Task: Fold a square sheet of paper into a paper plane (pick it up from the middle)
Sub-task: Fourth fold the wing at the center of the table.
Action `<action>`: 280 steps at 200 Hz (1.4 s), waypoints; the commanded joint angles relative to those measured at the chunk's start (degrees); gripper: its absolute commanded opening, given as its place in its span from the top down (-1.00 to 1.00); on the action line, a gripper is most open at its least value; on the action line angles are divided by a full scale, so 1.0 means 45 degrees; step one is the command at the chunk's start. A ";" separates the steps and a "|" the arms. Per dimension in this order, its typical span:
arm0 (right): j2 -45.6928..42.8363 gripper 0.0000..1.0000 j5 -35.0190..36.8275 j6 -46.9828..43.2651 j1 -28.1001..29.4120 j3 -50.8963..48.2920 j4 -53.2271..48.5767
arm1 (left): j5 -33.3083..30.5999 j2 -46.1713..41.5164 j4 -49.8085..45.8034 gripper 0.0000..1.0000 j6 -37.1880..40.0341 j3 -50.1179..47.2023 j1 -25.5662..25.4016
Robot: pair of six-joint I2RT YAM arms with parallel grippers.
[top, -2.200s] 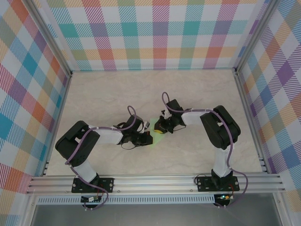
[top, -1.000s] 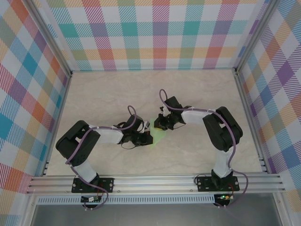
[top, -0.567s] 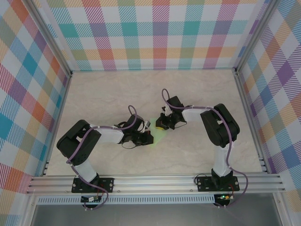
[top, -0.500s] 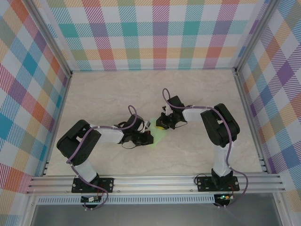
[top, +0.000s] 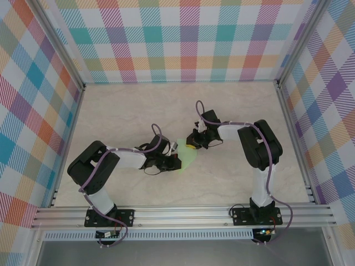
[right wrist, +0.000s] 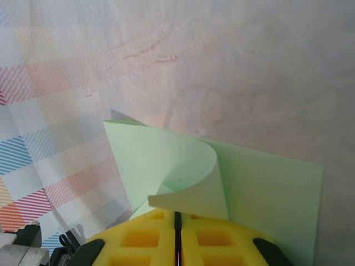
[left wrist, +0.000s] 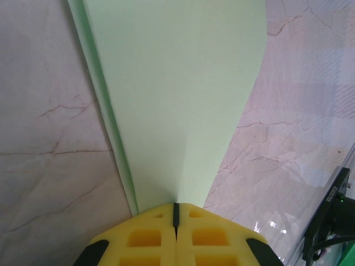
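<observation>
The square sheet of paper (top: 187,157), pale mint green and partly folded, lies on the table between my two grippers. My left gripper (top: 173,162) is at its left end. In the left wrist view the yellow fingers (left wrist: 144,238) are shut with the paper (left wrist: 172,83) running out from their tips (left wrist: 176,206), a crease leading into the jaw line. My right gripper (top: 192,146) is at the paper's far right side. Its jaws (right wrist: 177,213) are shut, and a flap (right wrist: 194,191) of the sheet (right wrist: 266,183) curls up and back onto the fingertips.
The marble-patterned tabletop (top: 138,111) is fenced by checkered walls (top: 183,39) on three sides. An aluminium rail (top: 183,213) with both arm bases runs along the near edge. A black bracket (left wrist: 330,221) shows at the lower right of the left wrist view.
My right wrist has shifted a little to the right and farther back, drawing the flap with it, so more green shows between the grippers. The left arm has stayed put.
</observation>
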 commanded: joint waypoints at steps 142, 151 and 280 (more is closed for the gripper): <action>0.1280 0.82 0.1914 -0.0157 -0.1187 0.1353 -0.0219 | -0.1262 0.0891 -0.2359 1.00 0.0474 -0.0780 -0.0026; 0.1312 0.81 0.2050 -0.0124 -0.1226 0.1367 -0.0201 | -0.1282 0.0881 -0.2358 1.00 0.0477 -0.0780 -0.0029; 0.1532 0.82 0.1699 -0.0430 -0.2018 0.1959 -0.0146 | -0.1275 0.0823 -0.2396 1.00 0.0464 -0.0766 -0.0029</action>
